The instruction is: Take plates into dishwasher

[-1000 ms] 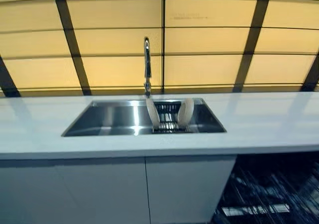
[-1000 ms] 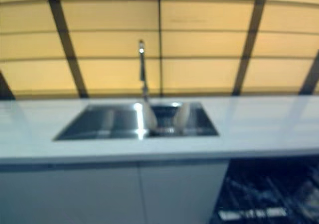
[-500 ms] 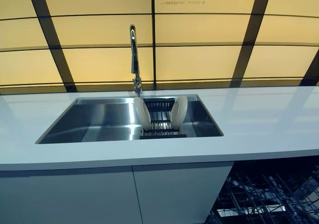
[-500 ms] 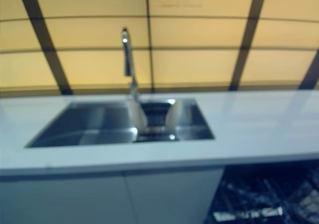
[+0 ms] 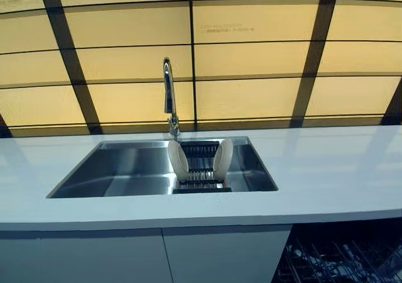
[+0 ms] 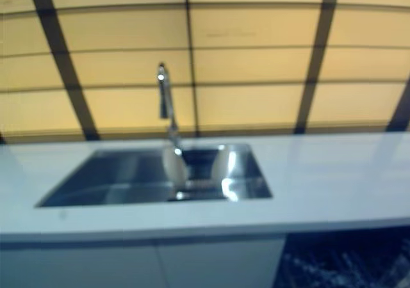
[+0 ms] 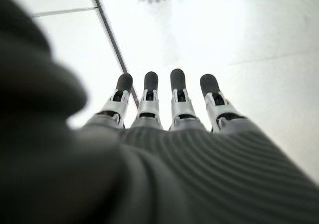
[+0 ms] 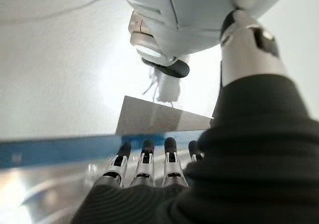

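Plates: two cream plates (image 5: 178,160) (image 5: 223,158) upright on edge in a dark rack (image 5: 200,181), one at each end, well apart.
Rack: inside steel sink (image 5: 113,170), right part (under the tap).
Tap: chrome faucet (image 5: 168,100) behind sink, at the back edge.
Counter: white countertop (image 5: 326,170) around sink; yellow panelled wall (image 5: 251,63) behind.
Dishwasher: open, wire dishwasher rack (image 5: 342,261) visible below counter at right, no plates seen in it.
Left hand (image 7: 164,104): fingers straight, holding nothing, over white floor.
Right hand (image 8: 144,167): fingers straight, holding nothing.
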{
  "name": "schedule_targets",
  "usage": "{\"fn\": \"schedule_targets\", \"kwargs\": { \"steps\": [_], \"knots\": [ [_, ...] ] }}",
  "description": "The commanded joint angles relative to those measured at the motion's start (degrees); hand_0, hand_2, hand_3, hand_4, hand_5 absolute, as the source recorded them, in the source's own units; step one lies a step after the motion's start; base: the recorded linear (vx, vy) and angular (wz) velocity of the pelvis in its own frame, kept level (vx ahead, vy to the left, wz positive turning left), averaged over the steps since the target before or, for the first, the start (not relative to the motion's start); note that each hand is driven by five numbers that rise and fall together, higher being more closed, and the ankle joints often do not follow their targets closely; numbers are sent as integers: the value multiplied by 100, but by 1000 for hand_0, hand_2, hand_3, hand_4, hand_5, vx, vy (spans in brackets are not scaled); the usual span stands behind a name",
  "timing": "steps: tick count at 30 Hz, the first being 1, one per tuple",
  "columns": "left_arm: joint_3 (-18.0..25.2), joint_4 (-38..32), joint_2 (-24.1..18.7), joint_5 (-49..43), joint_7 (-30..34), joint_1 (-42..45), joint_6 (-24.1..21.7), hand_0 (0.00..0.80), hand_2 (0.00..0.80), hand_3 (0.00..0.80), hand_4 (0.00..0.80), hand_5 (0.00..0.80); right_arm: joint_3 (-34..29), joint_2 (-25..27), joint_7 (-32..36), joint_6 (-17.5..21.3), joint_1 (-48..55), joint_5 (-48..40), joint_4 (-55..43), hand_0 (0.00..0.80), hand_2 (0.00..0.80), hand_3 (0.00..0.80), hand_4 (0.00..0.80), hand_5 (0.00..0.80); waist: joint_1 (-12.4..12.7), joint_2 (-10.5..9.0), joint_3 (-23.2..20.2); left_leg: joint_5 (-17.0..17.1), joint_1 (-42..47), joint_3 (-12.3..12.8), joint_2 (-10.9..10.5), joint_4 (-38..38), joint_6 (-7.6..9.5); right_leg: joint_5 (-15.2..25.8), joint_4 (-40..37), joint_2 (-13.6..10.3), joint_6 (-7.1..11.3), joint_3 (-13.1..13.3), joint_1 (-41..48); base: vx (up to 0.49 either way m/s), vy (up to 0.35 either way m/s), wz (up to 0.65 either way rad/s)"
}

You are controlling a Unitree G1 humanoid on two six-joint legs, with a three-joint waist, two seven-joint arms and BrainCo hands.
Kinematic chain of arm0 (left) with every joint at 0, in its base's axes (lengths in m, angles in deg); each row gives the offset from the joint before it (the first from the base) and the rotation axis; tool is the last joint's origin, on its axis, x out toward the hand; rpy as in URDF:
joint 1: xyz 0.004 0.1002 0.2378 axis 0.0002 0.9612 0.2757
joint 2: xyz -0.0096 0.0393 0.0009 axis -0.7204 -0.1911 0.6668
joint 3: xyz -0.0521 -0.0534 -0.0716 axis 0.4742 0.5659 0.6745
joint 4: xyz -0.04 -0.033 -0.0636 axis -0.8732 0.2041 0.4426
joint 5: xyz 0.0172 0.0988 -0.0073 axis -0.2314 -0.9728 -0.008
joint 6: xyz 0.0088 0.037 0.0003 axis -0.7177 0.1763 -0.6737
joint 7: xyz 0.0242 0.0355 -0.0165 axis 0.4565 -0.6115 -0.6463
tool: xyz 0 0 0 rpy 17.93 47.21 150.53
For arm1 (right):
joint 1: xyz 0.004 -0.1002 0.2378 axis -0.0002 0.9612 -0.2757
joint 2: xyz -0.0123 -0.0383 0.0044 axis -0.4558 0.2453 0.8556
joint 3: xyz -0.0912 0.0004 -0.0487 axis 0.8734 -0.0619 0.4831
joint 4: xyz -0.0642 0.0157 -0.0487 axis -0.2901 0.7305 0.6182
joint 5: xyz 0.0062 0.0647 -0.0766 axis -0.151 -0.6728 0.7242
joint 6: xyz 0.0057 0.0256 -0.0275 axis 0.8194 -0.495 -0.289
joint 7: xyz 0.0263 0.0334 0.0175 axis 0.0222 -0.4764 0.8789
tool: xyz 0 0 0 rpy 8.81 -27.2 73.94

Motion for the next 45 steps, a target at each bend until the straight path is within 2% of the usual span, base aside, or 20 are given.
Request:
{"fn": "schedule_targets", "kwargs": {
  "steps": [1, 2, 5, 11, 15, 16, 18, 20, 21, 23, 24, 25, 27, 28, 31, 33, 34, 39, 42, 45],
  "knots": [
    [-4, -162, 38, -11, 56, -64, -27, 0, 0, 0, 0, 0, 27, 10, 340, 308, -314, 256, -49, 0, 0, 0, 0, 0, 241, 168, 558, 1061, 146, 291, 336, -2555, 231, -30, 146, 56, 552, 351, 680, 193, 98, -52],
    [-62, -214, 19, -95, 59, -114, 56, 0, 0, 0, 0, 0, 55, 46, 427, 302, -372, 242, -120, 0, 0, 0, 0, 0, 227, 154, 484, 786, 423, 169, 202, -3003, 345, -66, 164, 59, 578, 378, 647, 145, 81, -67],
    [-132, -256, -109, -64, 140, -168, 150, 0, 0, 0, 0, 0, 60, 144, 638, 372, -270, 75, -290, 0, 0, 0, 0, 0, 131, 194, 297, 793, 923, -67, 155, -3661, 403, -25, 163, 116, 606, 332, 542, 119, 43, -44],
    [-106, -179, -183, -144, 148, -110, 59, 0, 0, 0, 0, 0, 172, 39, 817, 682, -151, 164, -300, 0, 0, 0, 0, 0, 175, 114, 94, 813, 1152, -163, 148, -4046, 488, 155, -81, 86, 719, 228, 480, 31, -41, 2],
    [-106, -170, -171, -134, 174, -64, 4, 0, 0, 0, 0, 0, 256, -2, 963, 868, -195, 440, -373, 0, 0, 0, 0, 0, 197, 97, 79, 787, 1177, -116, 161, -4053, 523, 184, -104, 53, 742, 217, 464, 6, -20, 14],
    [-114, -207, -209, -240, 241, -38, 26, 0, 0, 0, 0, 0, 419, 53, 1179, 1173, -233, 922, -573, 0, 0, 0, 0, 0, 217, 65, 81, 765, 1188, -38, 191, -4042, 540, 188, -89, 25, 761, 199, 460, 25, -41, 5],
    [-136, -256, -283, -318, 229, -28, 62, 0, 0, 0, 0, 0, 660, 180, 1664, 1561, -292, 1085, -931, 0, 0, 0, 0, 0, 248, 10, 107, 747, 1190, 10, 219, -4029, 546, 190, -64, 3, 787, 179, 462, 17, -74, 4],
    [-147, -333, -399, -346, 254, -36, 112, 0, 0, 0, 0, 0, 868, 347, 2068, 1674, -359, 1089, -1508, 0, 0, 0, 0, 0, 265, -50, 127, 741, 1174, 44, 242, -4020, 541, 195, -53, -6, 802, 174, 443, -9, -103, 4],
    [-142, -454, -545, -411, 283, -37, 170, 0, 0, 0, 0, 0, 1125, 622, 2519, 1678, -426, 990, -2506, 0, 0, 0, 0, 0, 274, -127, 166, 738, 1143, 92, 277, -4011, 537, 218, -31, -12, 827, 175, 393, -28, -119, 3],
    [-93, -561, -731, -457, 348, -48, 191, 0, 0, 0, 0, 0, 1374, 1151, 3091, 1500, -477, 730, -3964, 0, 0, 0, 0, 0, 251, -197, 216, 742, 1102, 165, 328, -4009, 524, 255, -4, -24, 867, 163, 317, -42, -122, -1],
    [-87, -578, -761, -454, 359, -53, 197, 0, 0, 0, 0, 0, 1409, 1296, 3237, 1411, -490, 612, -4277, 0, 0, 0, 0, 0, 240, -207, 226, 740, 1095, 180, 336, -4009, 521, 260, 1, -26, 876, 161, 303, -40, -90, -1],
    [-36, -620, -871, -459, 404, -61, 215, 0, 0, 0, 0, 0, 1446, 1784, 3704, 1190, -518, 371, -5366, 0, 0, 0, 0, 0, 185, -241, 243, 734, 1084, 234, 360, -4020, 509, 272, 22, -28, 903, 161, 256, -19, -40, 0],
    [-33, -623, -875, -458, 410, -61, 219, 0, 0, 0, 0, 0, 1439, 1842, 3728, 1127, -518, 311, -5482, 0, 0, 0, 0, 0, 180, -240, 245, 733, 1084, 238, 362, -4021, 508, 273, 24, -28, 905, 162, 253, 0, -2, 2],
    [-21, -630, -900, -458, 426, -63, 234, 0, 0, 0, 0, 0, 1439, 1960, 3918, 1274, -532, 350, -5642, 0, 0, 0, 0, 0, 159, -250, 251, 730, 1086, 253, 367, -4026, 505, 276, 27, -30, 912, 164, 243, 0, 0, 0],
    [129, -606, -936, -463, 424, 43, 173, 0, 0, 0, 0, 0, 1031, 2765, 5087, 596, -682, -506, -7585, 0, 0, 0, 0, 0, 31, -282, 215, 718, 1122, 374, 384, -4058, 482, 269, 23, -26, 933, 214, 230, 36, 28, 0],
    [167, -587, -901, -477, 407, 81, 156, 0, 0, 0, 0, 0, 838, 2877, 5346, 560, -739, -869, -7905, 0, 0, 0, 0, 0, 6, -281, 185, 705, 1142, 404, 386, -4068, 474, 246, 15, -30, 932, 231, 246, 56, 48, -3],
    [194, -557, -884, -491, 405, 114, 124, 0, 0, 0, 0, 0, 644, 2942, 5535, 342, -814, -1193, -8218, 0, 0, 0, 0, 0, -7, -281, 156, 697, 1155, 422, 390, -4075, 472, 235, 7, -35, 936, 235, 258, 53, 44, 0],
    [214, -475, -841, -509, 363, 208, 40, 0, 0, 0, 0, 0, 150, 2898, 5907, -96, -1004, -2178, -8777, 0, 0, 0, 0, 0, -19, -280, 82, 667, 1193, 458, 403, -4087, 462, 185, -4, -42, 936, 242, 303, 46, 24, -5],
    [183, -420, -828, -560, 374, 213, 19, 0, 0, 0, 0, 0, -115, 2787, 5954, -420, -1190, -2795, -9009, 0, 0, 0, 0, 0, -23, -271, 48, 633, 1224, 459, 404, -4092, 462, 151, -16, -49, 930, 250, 335, 44, 32, -6],
    [155, -380, -820, -557, 386, 230, -24, 0, 0, 0, 0, 0, -195, 2743, 5939, -503, -1297, -3020, -9027, 0, 0, 0, 0, 0, -18, -265, 32, 616, 1247, 450, 404, -4102, 461, 138, -31, -50, 927, 248, 358, 23, 15, -1]
  ]
}}
